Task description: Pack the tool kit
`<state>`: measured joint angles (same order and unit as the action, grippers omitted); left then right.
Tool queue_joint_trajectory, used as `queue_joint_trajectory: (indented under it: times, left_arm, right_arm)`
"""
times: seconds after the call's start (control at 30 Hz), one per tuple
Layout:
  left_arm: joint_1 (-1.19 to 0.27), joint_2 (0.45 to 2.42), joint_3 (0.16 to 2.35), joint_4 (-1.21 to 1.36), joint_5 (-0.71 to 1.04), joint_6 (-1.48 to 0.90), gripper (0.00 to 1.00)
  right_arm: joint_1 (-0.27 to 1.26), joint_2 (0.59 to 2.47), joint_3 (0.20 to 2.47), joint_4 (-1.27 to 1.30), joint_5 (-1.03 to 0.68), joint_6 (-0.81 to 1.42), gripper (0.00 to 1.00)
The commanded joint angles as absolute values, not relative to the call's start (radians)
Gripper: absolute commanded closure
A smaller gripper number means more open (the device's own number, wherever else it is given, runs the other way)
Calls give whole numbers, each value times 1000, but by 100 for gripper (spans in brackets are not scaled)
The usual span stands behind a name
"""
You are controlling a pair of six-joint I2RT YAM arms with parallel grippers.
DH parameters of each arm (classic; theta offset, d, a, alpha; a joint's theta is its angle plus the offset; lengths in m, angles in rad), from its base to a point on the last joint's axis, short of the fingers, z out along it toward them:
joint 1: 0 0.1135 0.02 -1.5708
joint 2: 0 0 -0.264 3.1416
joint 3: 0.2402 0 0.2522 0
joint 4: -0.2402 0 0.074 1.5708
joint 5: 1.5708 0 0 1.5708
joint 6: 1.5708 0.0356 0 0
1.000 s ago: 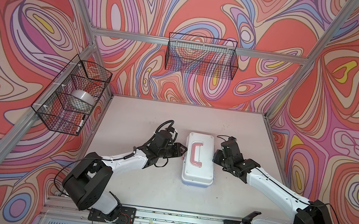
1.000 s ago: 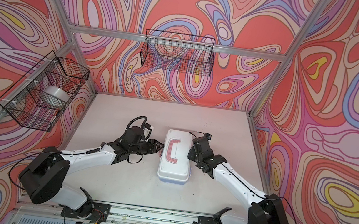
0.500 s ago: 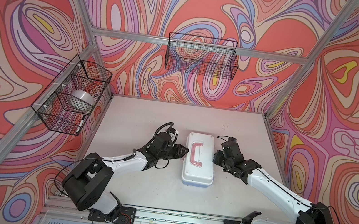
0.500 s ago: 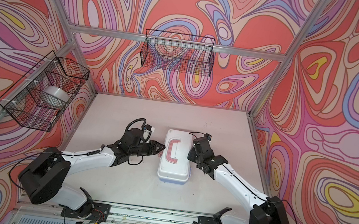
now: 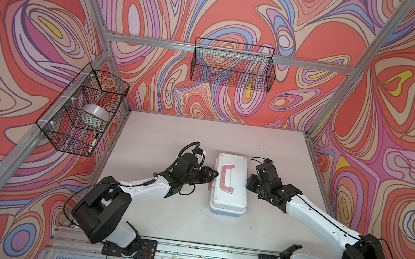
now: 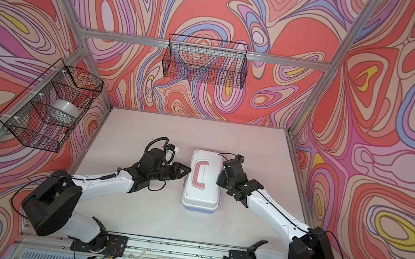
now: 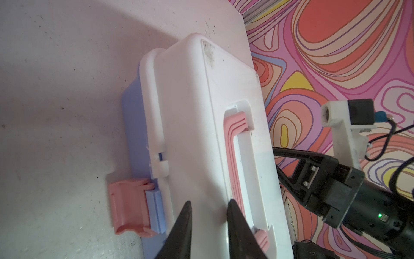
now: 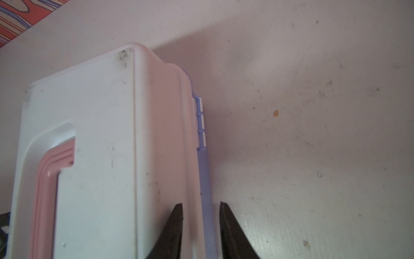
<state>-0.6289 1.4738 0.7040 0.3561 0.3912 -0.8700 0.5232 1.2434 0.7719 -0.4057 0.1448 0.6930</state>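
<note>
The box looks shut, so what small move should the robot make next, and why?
Probably lower the left tool to the pink latch and swing it up against the box. It is closed, but that latch sticks out flat on the table, unfastened. The right tool straddles the hinge-side rim and could steady the box.

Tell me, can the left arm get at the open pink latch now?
Probably yes: the pink latch lies open on the tool box side facing that arm, close beside the left fingers, and nothing covers it.
</note>
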Motion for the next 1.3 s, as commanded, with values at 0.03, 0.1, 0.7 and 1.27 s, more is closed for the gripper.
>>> queue_joint_trajectory:
  times: [0.03,0.1,0.7,1.27]
  left_arm:
    - [-632,1428,643,283,318,-856,54]
    - [-631,1387,588,296,289,-859,45]
    - [-790,1210,453,30,-26,-685,23]
    - [-953,1439,592,131,-78,-711,26]
  right_arm:
    - [538,1229,763,-395,104,683,70]
    - [538,1224,771,-408,107,680,69]
    - [539,1088,939,-613,83,517,55]
    - [538,1076,858,-504,30,564,57]
